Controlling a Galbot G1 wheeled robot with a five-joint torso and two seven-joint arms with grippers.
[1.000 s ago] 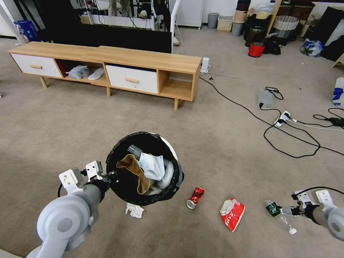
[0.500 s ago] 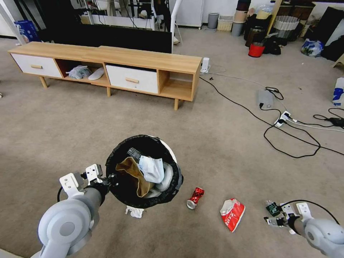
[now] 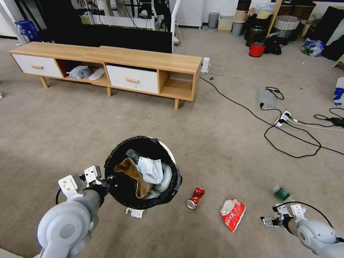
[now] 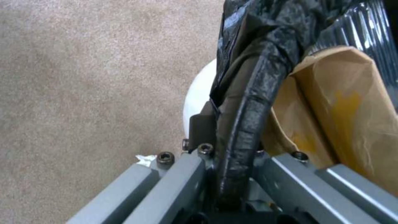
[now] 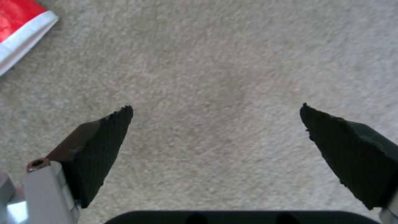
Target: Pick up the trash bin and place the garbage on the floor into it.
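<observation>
The trash bin [image 3: 171, 152], white with a black bag over its rim, hangs low over the carpet, and my left gripper [image 3: 107, 181] is shut on its near rim. The left wrist view shows my left gripper [image 4: 232, 155] pinching the bagged rim [image 4: 253, 102]. A brown paper bag [image 3: 134, 175] and a pale blue face mask lie inside. On the floor are a white tissue [image 3: 134, 213], a crushed red can [image 3: 195, 198], a red-white wrapper [image 3: 233, 214] and a blurred green-labelled bottle [image 3: 282, 193]. My right gripper [image 3: 268, 221] is open over bare carpet, nearer me than the bottle; its pads [image 5: 104, 146] hold nothing.
A wooden TV stand [image 3: 107, 57] runs across the far left. Black cables [image 3: 286, 132] and a power strip [image 3: 283, 118] lie on the carpet at the right. A red bucket [image 3: 256, 50] and a grey bin [image 3: 213, 19] stand far back.
My right arm has moved down, and its gripper no longer touches the bottle, which now lies a little farther off. The bin has sunk slightly in my left gripper.
</observation>
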